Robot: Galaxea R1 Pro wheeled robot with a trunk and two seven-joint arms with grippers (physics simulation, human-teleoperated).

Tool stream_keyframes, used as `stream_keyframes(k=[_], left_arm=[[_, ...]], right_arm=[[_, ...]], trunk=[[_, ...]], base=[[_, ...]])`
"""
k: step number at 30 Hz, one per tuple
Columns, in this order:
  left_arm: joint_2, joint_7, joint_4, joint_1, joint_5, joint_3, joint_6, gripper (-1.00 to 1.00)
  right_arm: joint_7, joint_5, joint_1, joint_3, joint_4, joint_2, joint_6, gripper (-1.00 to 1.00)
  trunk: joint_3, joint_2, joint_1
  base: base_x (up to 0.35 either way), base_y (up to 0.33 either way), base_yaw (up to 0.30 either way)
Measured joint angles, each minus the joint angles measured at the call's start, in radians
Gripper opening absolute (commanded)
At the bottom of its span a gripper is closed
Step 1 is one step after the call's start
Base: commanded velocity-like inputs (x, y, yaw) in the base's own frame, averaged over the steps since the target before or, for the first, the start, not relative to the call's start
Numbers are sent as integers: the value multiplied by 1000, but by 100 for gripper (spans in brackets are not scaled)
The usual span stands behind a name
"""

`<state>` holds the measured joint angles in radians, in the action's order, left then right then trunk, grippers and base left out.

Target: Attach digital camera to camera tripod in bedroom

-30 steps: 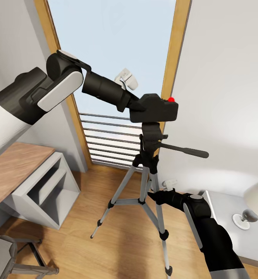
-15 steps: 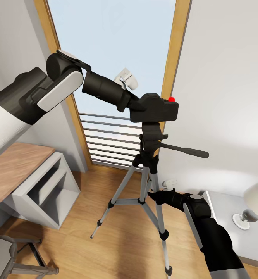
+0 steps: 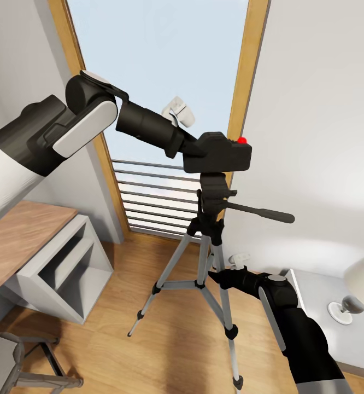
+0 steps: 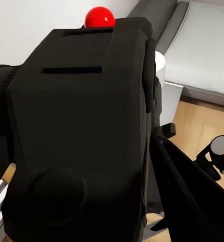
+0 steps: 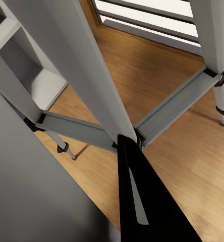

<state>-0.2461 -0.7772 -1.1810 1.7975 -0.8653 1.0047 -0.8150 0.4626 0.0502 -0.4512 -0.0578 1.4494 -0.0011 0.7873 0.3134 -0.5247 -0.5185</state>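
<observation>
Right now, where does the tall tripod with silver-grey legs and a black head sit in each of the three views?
Head view: the tall silver-grey-legged tripod stands at centre, and the small black camera with a red button sits atop its head.
Left wrist view: the tripod cannot be made out with certainty; the camera dominates.
Right wrist view: its grey legs and cross braces run close across the frame.
Shared landmark: the light wood floor.

Camera tripod (image 3: 212,257) legs crowd the floor; open wood floor (image 3: 122,306) lies leftward.
</observation>
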Motion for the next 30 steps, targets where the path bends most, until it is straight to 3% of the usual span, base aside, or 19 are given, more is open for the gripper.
stream_keyframes(k=[19, 20, 30], left_arm=[[3, 4, 2, 0, -2, 6, 3, -100], [3, 4, 3, 0, -3, 6, 3, 100], [11, 3, 9, 0, -3, 7, 4, 100]], right_arm=[[1, 1, 0, 0, 0, 0, 0, -100], [1, 1, 0, 0, 0, 0, 0, -100], [1, 1, 0, 0, 0, 0, 0, -100]], trunk=[[0, 0, 0], [0, 0, 0], [0, 0, 0]], base=[[0, 0, 0], [0, 0, 0], [0, 0, 0]])
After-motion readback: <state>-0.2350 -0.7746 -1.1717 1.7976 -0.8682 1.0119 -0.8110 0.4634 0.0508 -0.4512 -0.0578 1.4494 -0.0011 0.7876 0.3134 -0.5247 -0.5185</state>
